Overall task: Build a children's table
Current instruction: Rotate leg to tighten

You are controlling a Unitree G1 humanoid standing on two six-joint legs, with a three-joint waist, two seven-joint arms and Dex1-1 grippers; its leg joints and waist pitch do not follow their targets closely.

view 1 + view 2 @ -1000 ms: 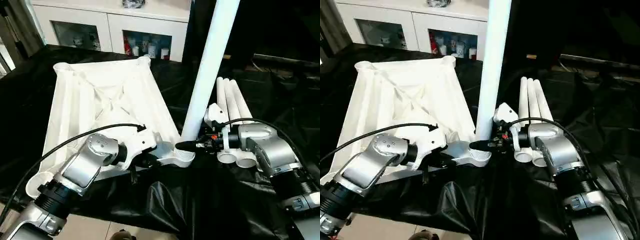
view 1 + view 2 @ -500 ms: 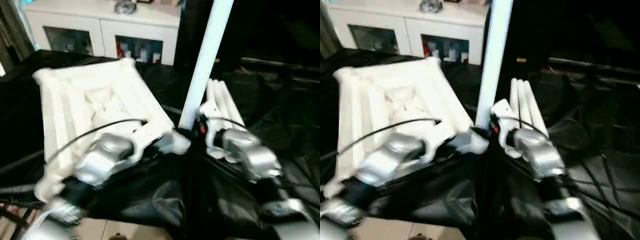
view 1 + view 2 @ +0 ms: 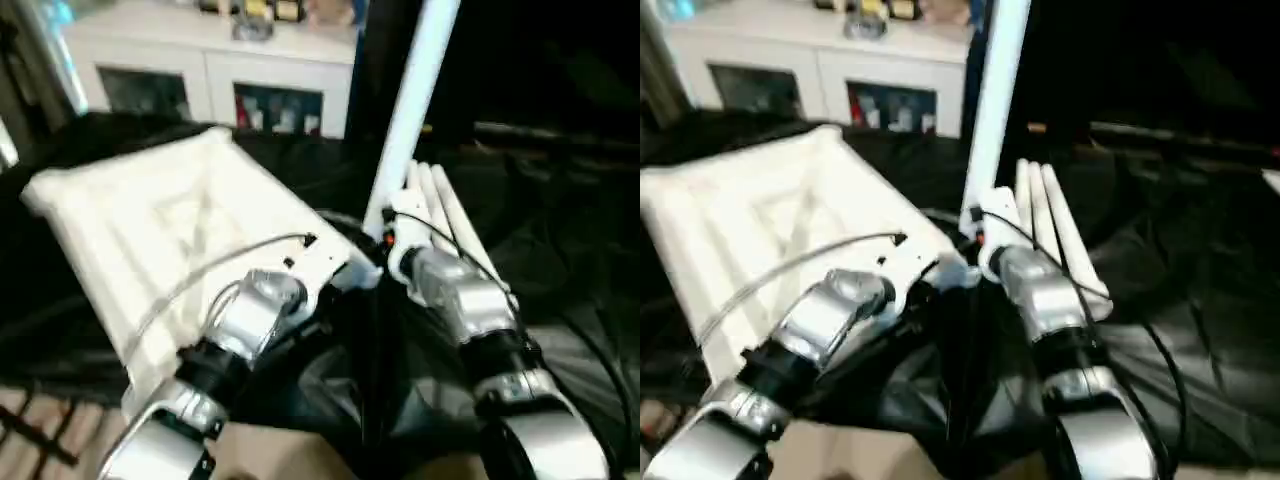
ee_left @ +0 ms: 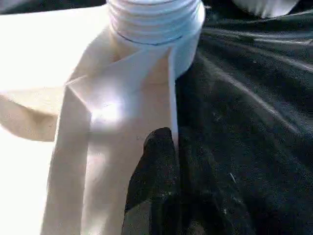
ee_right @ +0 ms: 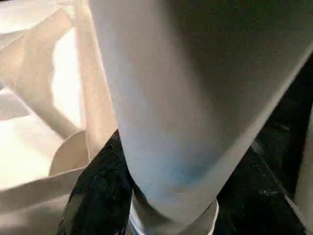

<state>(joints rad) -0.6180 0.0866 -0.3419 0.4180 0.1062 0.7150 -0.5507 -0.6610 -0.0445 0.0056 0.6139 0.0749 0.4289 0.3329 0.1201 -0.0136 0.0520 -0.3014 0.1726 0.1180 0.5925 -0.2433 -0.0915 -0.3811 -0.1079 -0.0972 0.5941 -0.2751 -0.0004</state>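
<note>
Nearest the camera, the two silver forearms converge on one corner of the upturned white tabletop [image 3: 170,230], which lies ribbed side up on the black-draped surface [image 3: 560,300]. The left hand [image 3: 335,275] is closed down narrow at the tabletop edge just behind the corner socket [image 4: 155,22]; in the left wrist view one black finger [image 4: 156,161] lies against a white rib leading to that threaded socket, which reads as a bracing grip on the tabletop. Directly beside it, the right hand [image 3: 385,232] stands about half open around the base of the upright leg [image 3: 415,95], holding it where it enters the socket; the right wrist view shows the leg [image 5: 186,98] close up, with its lower end seated in the collar. Beyond the right hand, three spare legs [image 3: 440,205] lie side by side on the surface, touching one another. Assessment: one leg is being fitted and its seating is not confirmed; three legs remain, after which the table must be turned upright. A white cabinet [image 3: 200,60] stands furthest away.
</note>
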